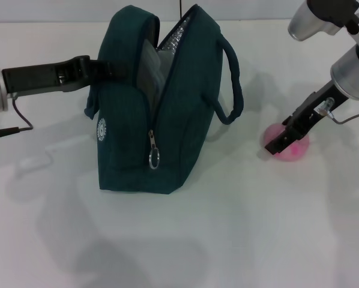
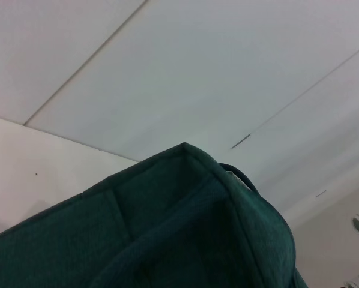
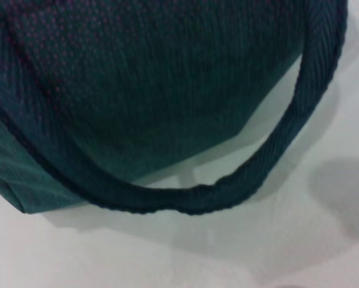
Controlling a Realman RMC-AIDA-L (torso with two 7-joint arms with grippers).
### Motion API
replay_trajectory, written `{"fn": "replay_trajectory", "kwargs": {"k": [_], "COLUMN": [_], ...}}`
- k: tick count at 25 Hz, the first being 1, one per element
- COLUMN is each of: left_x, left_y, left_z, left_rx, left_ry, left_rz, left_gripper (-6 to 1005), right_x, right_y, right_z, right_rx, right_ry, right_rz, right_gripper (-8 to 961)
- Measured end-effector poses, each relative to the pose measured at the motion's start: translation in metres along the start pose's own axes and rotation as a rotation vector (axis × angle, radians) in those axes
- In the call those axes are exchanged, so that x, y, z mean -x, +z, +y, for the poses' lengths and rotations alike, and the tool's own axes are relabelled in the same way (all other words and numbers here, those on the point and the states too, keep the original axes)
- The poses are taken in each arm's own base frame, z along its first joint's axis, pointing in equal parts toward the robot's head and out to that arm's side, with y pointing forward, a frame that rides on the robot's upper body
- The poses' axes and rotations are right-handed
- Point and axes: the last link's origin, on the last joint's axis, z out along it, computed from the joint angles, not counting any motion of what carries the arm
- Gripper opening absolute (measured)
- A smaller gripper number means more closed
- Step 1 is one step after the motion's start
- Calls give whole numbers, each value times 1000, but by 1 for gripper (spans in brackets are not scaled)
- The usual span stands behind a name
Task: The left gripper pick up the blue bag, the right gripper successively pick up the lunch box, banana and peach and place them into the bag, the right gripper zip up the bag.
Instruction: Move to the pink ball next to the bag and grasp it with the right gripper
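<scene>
I see the left gripper [image 1: 98, 69] clamped on the bag [image 1: 167, 120], which stands unzipped. Right gripper [image 1: 281, 143] down over the peach [image 1: 296, 150]; can't tell its grip.

The left pincer [image 1: 101, 69] reaches in level from the left, while the right pincer [image 1: 277, 146] angles steeply downward.

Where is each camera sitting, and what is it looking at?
Head view: sits on the robot's head, looking forward and down at the white table; shows the left pincer at the blue bag and the right pincer down on the peach.
Left wrist view: on the left arm, looking across past the bag's top edge to the white wall panels; no pincer visible.
Right wrist view: on the right arm, looking at the bag's side and loop handle; no pincer visible.
All three views share the blue bag.
</scene>
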Motion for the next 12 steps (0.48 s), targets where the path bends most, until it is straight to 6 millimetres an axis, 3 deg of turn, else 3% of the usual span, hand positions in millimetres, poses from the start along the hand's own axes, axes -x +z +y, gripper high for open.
{"fn": "replay_trajectory", "kwargs": {"k": [7, 12], "left_x": [0, 0], "left_y": [0, -1], "left_z": [0, 0], "left_rx": [-1, -1], "left_ry": [-1, -2], "left_rz": [2, 3], "left_gripper": [38, 38], "right_x": [-4, -5], "right_y": [0, -1], "right_z": [-4, -5], "right_rx": [-32, -38], "right_ry": [3, 2], "right_rz": [38, 38], "right_gripper": [807, 679]}}
